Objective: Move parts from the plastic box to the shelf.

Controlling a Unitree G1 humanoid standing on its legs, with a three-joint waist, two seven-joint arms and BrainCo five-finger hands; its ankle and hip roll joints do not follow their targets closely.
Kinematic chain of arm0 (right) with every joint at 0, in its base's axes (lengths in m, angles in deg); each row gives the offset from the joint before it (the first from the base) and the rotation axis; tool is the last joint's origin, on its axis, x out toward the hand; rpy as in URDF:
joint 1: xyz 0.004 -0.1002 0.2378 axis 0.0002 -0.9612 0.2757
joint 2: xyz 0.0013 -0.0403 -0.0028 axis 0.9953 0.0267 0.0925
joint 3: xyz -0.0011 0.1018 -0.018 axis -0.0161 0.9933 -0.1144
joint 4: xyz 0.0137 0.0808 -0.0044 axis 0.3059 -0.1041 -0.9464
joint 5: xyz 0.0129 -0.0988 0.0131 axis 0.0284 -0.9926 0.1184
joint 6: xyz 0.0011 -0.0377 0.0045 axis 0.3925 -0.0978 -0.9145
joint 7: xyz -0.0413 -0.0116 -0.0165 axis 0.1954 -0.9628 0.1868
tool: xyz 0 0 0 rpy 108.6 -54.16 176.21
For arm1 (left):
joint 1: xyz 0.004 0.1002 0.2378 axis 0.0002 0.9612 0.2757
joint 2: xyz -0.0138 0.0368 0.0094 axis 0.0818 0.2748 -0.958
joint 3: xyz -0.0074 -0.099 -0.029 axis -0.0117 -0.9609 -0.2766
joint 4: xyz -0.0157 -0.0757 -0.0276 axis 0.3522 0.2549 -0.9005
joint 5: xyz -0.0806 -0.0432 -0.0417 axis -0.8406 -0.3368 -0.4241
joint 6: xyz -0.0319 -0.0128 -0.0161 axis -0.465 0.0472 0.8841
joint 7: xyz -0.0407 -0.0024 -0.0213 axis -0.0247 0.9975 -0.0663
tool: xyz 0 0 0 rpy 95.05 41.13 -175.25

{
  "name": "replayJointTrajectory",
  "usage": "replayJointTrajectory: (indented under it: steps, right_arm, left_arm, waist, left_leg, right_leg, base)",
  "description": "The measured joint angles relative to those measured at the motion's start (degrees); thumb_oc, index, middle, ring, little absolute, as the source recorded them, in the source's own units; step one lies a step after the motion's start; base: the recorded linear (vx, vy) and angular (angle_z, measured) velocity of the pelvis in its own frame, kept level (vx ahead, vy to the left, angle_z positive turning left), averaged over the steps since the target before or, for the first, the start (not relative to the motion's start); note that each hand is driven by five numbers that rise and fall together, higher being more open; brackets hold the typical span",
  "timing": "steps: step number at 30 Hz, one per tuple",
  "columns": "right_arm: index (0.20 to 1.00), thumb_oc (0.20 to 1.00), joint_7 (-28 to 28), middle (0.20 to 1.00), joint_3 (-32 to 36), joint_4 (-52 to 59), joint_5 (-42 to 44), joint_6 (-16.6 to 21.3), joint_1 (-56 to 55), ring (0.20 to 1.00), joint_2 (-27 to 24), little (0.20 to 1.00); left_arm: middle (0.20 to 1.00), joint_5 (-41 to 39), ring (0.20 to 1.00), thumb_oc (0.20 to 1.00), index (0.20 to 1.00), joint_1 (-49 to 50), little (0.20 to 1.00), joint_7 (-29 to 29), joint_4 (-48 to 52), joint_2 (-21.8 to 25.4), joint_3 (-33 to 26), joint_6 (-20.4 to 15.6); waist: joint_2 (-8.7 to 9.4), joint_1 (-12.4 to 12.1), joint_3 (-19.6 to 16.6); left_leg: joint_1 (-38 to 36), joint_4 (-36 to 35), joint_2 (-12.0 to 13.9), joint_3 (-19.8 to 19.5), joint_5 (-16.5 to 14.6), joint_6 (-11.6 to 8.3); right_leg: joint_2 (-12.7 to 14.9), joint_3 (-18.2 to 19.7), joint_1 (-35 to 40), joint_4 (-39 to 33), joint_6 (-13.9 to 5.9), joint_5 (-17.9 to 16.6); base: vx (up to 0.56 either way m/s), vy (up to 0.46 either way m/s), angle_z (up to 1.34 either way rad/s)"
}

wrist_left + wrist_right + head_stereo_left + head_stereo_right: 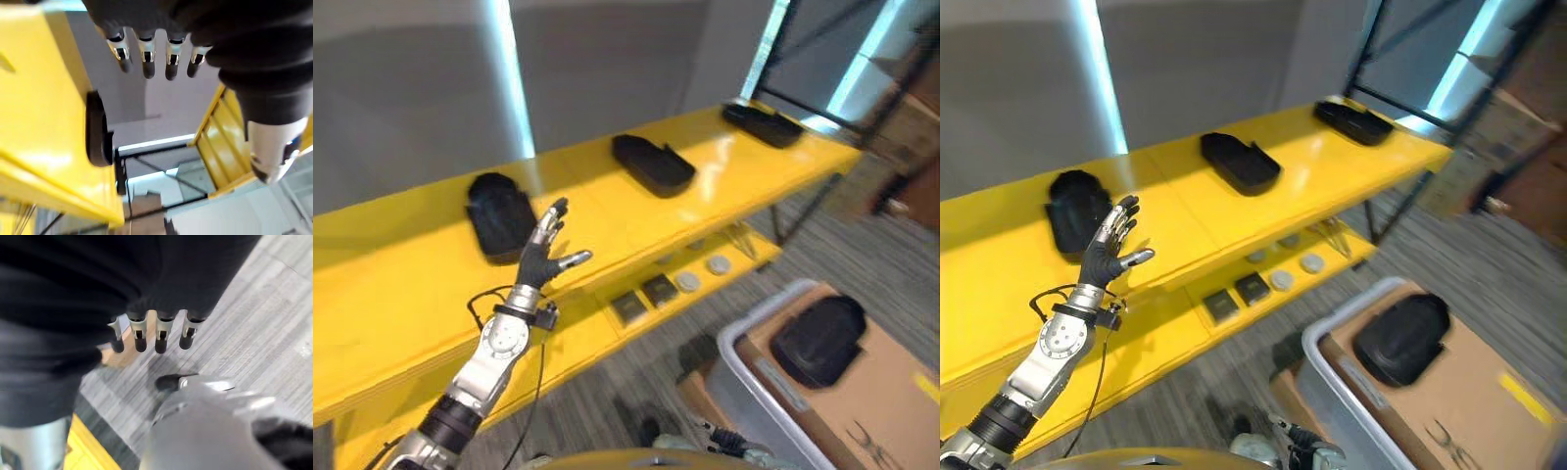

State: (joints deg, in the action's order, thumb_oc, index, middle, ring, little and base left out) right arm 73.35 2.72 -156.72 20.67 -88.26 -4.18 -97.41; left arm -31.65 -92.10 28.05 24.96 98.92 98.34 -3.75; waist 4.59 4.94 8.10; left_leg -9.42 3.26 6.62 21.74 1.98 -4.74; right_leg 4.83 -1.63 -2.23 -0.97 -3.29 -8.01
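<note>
Site: workshop or warehouse | Evidence: yellow shelf [607, 215] on black frame, grey carpet floor [1234, 362], cardboard boxes [886, 392], plastic box [1332, 377].

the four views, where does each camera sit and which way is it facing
Left eye view: on the head, looking down at the yellow shelf with three black parts and the plastic box; left hand raised, open.
Right eye view: beside it, same scene; shares the nearest part with the left eye.
Left wrist view: on the left wrist, looking along straight fingers; shares the shelf and one part.
Right wrist view: on the right wrist, facing the grey floor; right hand open.
</note>
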Motion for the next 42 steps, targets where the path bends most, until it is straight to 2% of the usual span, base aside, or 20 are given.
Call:
replayJointTrajectory:
  steps: [2, 3, 4, 5, 6, 7, 8, 9, 10, 13, 18, 21, 22, 25, 27, 29, 31, 35, 38, 42]
  right_arm:
    - [1.000, 1.000, -1.33, 1.000, -1.11, -2.62, -2.08, -0.16, 1.32, 1.000, 0.20, 1.000]
    - [1.000, 1.000, -1.32, 1.000, -1.86, -4.94, -3.10, -0.11, 2.69, 1.000, -0.66, 1.000]
    - [1.000, 1.000, -1.30, 1.000, -1.39, -5.37, -3.17, -0.05, 3.42, 1.000, -3.72, 1.000]
    - [1.000, 1.000, -1.34, 1.000, -1.04, -5.06, -2.93, 0.00, 3.06, 1.000, -5.49, 1.000]
    - [1.000, 1.000, -0.94, 1.000, -0.39, -4.77, -2.82, 0.04, 2.08, 1.000, -6.57, 1.000]
    - [1.000, 1.000, -1.70, 1.000, 1.52, -5.24, -2.41, -0.46, 0.10, 1.000, -5.42, 1.000]
    - [1.000, 1.000, -1.76, 1.000, 1.49, -5.07, -2.41, -0.18, -0.44, 1.000, -4.26, 1.000]
    - [1.000, 1.000, -2.11, 1.000, 1.12, -4.58, -2.80, 0.24, 0.24, 1.000, -4.64, 1.000]
    - [1.000, 1.000, -2.35, 1.000, 0.97, -2.84, -2.96, 0.26, 1.06, 1.000, -5.73, 1.000]
    - [1.000, 1.000, -3.93, 1.000, 1.56, -0.80, -6.13, 0.73, 1.47, 1.000, -2.33, 1.000]
    - [1.000, 1.000, -3.44, 1.000, 1.95, -3.44, -5.86, 0.80, 0.09, 1.000, -2.14, 1.000]
    - [1.000, 1.000, -3.12, 1.000, 1.93, -3.27, -6.17, 0.91, -1.36, 1.000, -2.42, 1.000]
    - [1.000, 1.000, -3.29, 1.000, 1.77, -2.59, -6.22, 1.33, -1.44, 1.000, -1.93, 1.000]
    - [1.000, 1.000, -3.10, 1.000, 1.44, 0.29, -6.14, 3.08, -1.13, 1.000, -2.37, 1.000]
    - [1.000, 1.000, -2.85, 1.000, 1.73, 2.03, -6.20, 5.46, -0.69, 1.000, -2.37, 1.000]
    - [1.000, 1.000, -1.10, 1.000, 0.62, 3.41, -8.21, 10.50, 0.99, 1.000, -3.25, 1.000]
    - [1.000, 1.000, -0.52, 1.000, -0.60, 5.05, -10.31, 12.91, 1.25, 1.000, -4.74, 1.000]
    - [1.000, 1.000, 2.56, 1.000, -1.95, 14.56, -12.92, 17.70, 0.82, 1.000, -8.12, 1.000]
    - [1.000, 1.000, 6.11, 1.000, -3.87, 34.31, -13.31, 19.39, -0.25, 1.000, -12.48, 1.000]
    - [1.000, 1.000, 9.01, 1.000, -3.74, 42.27, -15.47, 22.67, 6.33, 1.000, -16.91, 1.000]
  left_arm:
    - [1.000, 2.13, 1.000, 1.000, 1.000, -0.71, 1.000, 3.51, -1.80, 0.31, 0.65, 0.03]
    - [1.000, 2.80, 1.000, 1.000, 1.000, -0.66, 1.000, 5.04, -2.29, -0.03, 0.62, 0.03]
    - [1.000, 3.22, 1.000, 1.000, 1.000, -2.13, 1.000, 5.57, -4.21, -0.44, 0.64, 0.17]
    - [1.000, 3.20, 1.000, 1.000, 1.000, -3.11, 1.000, 5.60, -4.96, -1.84, 0.38, 0.37]
    - [1.000, 3.21, 1.000, 1.000, 1.000, -3.94, 1.000, 5.65, -5.60, -2.67, -0.09, 0.39]
    - [1.000, 3.04, 1.000, 1.000, 1.000, -4.55, 1.000, 3.20, -5.12, -3.88, -1.56, 1.19]
    - [1.000, 3.15, 1.000, 1.000, 1.000, -6.06, 1.000, 0.86, -5.35, -3.42, -1.28, 1.48]
    - [1.000, 3.14, 1.000, 1.000, 1.000, -7.41, 1.000, -1.88, -6.51, -3.14, -0.21, 2.72]
    - [1.000, 3.20, 1.000, 1.000, 1.000, -7.05, 1.000, -3.50, -6.82, -2.34, 0.96, 4.34]
    - [1.000, 3.28, 1.000, 1.000, 1.000, -5.23, 1.000, -7.71, -10.00, -0.14, 2.07, 7.20]
    - [1.000, 3.15, 1.000, 1.000, 1.000, -4.90, 1.000, -7.95, -22.75, -1.85, 4.91, 9.59]
    - [1.000, 0.39, 1.000, 1.000, 1.000, -0.09, 1.000, -3.15, -33.37, -2.70, 1.68, 10.79]
    - [1.000, -0.32, 1.000, 1.000, 1.000, 3.18, 1.000, -0.87, -35.65, -2.11, -1.21, 12.67]
    - [1.000, -1.24, 1.000, 1.000, 1.000, 5.48, 1.000, 1.88, -46.83, -9.33, -7.35, 13.15]
    - [1.000, -1.10, 1.000, 1.000, 1.000, 3.77, 1.000, 1.98, -53.46, -11.06, -8.78, 12.69]
    - [1.000, -1.10, 1.000, 1.000, 1.000, 4.39, 1.000, 2.20, -55.68, -11.30, -8.92, 13.30]
    - [1.000, -1.07, 1.000, 1.000, 1.000, 4.22, 1.000, 1.76, -56.68, -11.56, -9.69, 13.16]
    - [1.000, -0.82, 1.000, 1.000, 1.000, 5.61, 1.000, 0.93, -56.68, -11.38, -10.72, 13.37]
    - [1.000, 0.57, 1.000, 1.000, 1.000, 7.20, 1.000, -0.29, -57.22, -11.78, -11.09, 12.95]
    - [1.000, 1.02, 1.000, 1.000, 1.000, 9.72, 1.000, -2.32, -58.17, -11.63, -11.25, 13.72]
  waist:
    - [2.88, -1.77, 1.05]
    - [3.20, -2.09, 1.24]
    - [0.60, -2.81, 2.08]
    - [-2.98, -2.30, 2.73]
    - [-4.92, -3.25, 3.63]
    - [-3.84, -0.73, 3.16]
    - [-1.65, 0.11, 2.60]
    - [-1.82, -0.21, 3.55]
    - [-4.27, -0.09, 4.00]
    - [-3.57, 0.07, 5.53]
    - [-7.40, 0.10, 7.07]
    - [-6.01, -2.77, 6.52]
    - [-3.78, -3.74, 6.01]
    - [-5.15, -1.99, 6.13]
    - [-3.32, -1.74, 6.19]
    - [-1.67, -2.81, 6.57]
    - [-1.16, -2.99, 7.08]
    - [-2.67, -2.13, 8.71]
    - [-3.95, -1.67, 9.14]
    - [-5.34, -5.61, 9.54]
  left_leg:
    - [4.75, 10.22, -3.96, -13.91, -6.17, 4.81]
    - [6.71, 13.39, -8.49, -21.94, -9.55, 5.84]
    - [7.95, 11.19, -13.23, -27.90, -10.79, 8.29]
    - [8.83, 7.26, -10.71, -27.47, -9.26, 11.32]
    - [8.86, 8.62, -9.07, -25.71, -9.71, 7.06]
    - [10.10, 7.77, -9.60, -26.24, -10.04, 7.13]
    - [11.02, 8.97, -11.71, -26.40, -10.03, 7.61]
    - [13.46, 14.71, -13.15, -24.60, -11.83, 9.74]
    - [10.86, 9.60, -11.73, -23.47, -11.98, 10.14]
    - [5.40, 0.65, -10.67, -18.42, -6.90, 8.82]
    - [4.61, -0.46, -7.20, -19.75, -5.77, 7.62]
    - [3.77, -2.82, -4.31, -15.90, -4.90, 5.36]
    - [3.17, -3.71, -3.95, -13.97, -4.63, 2.80]
    - [4.06, -0.79, 2.16, -14.21, -0.63, 0.18]
    - [9.45, 8.08, 2.93, -15.79, 1.61, -2.55]
    - [17.80, 21.67, 3.99, -19.94, 6.21, -2.67]
    - [22.15, 28.53, 2.81, -21.78, 5.11, -2.40]
    - [20.81, 14.92, -0.03, -16.57, 2.27, -1.66]
    - [17.08, -8.37, -2.38, -16.91, 4.14, -2.12]
    - [16.13, -7.98, -1.93, -16.98, 5.42, -1.21]
  right_leg:
    - [0.22, 9.01, -3.02, 2.60, 1.14, 0.72]
    - [-0.11, 13.30, -4.33, 2.04, 0.91, 0.65]
    - [-0.63, 15.09, -4.72, -0.28, -1.72, 1.62]
    - [-2.79, 12.95, -5.03, -0.21, -3.55, 2.53]
    - [-4.65, 11.87, -6.68, 5.86, -2.74, 3.07]
    - [-3.83, 10.91, -8.17, 16.04, -2.43, 5.76]
    - [-1.44, 10.02, -8.10, 12.91, -1.67, 7.75]
    - [-0.82, 9.65, -9.77, 9.55, -2.82, 6.82]
    - [-1.32, 6.27, -9.67, 6.92, -3.86, 6.32]
    - [3.17, -3.21, -8.79, 3.33, -4.72, 4.47]
    - [5.11, 4.76, -4.76, 13.91, -7.29, 7.81]
    - [8.03, -4.90, 0.58, 7.60, -6.16, 9.52]
    - [7.68, -5.60, 3.63, 1.01, -7.04, 5.38]
    - [0.80, -6.71, 6.44, -3.72, -2.40, 4.02]
    - [0.52, -6.46, 5.73, -3.56, 0.07, 4.64]
    - [-0.75, -4.82, 5.17, -3.28, 4.07, 4.33]
    - [-0.94, -5.21, 5.60, -3.48, 5.48, 4.25]
    - [-2.53, -5.31, 6.66, -3.77, 5.37, 4.47]
    - [-4.08, -4.28, 6.61, -3.90, 3.66, 5.05]
    - [-5.01, -2.40, 10.21, -4.16, 4.67, 7.14]
  base:
    - [-0.17, 0.121, -2.35]
    - [-0.08, 0.064, -2.83]
    - [-0.22, 0.134, -2.57]
    - [-0.29, 0.198, -2.15]
    - [-0.43, 0.281, -0.90]
    - [-0.29, 0.192, -0.40]
    - [-0.26, 0.135, -0.41]
    - [-0.14, 0.020, -0.76]
    - [-0.11, -0.015, -1.18]
    - [-0.11, -0.081, -0.83]
    - [-0.05, -0.187, 0.04]
    - [0.08, -0.365, -0.62]
    - [0.12, -0.423, -0.79]
    - [0.11, -0.418, -0.18]
    - [0.04, -0.165, -0.15]
    - [0.11, -0.124, -0.38]
    - [0.12, 0.003, -0.08]
    - [0.19, 0.151, -0.03]
    - [0.23, 0.175, -0.12]
    - [0.16, 0.176, -0.38]
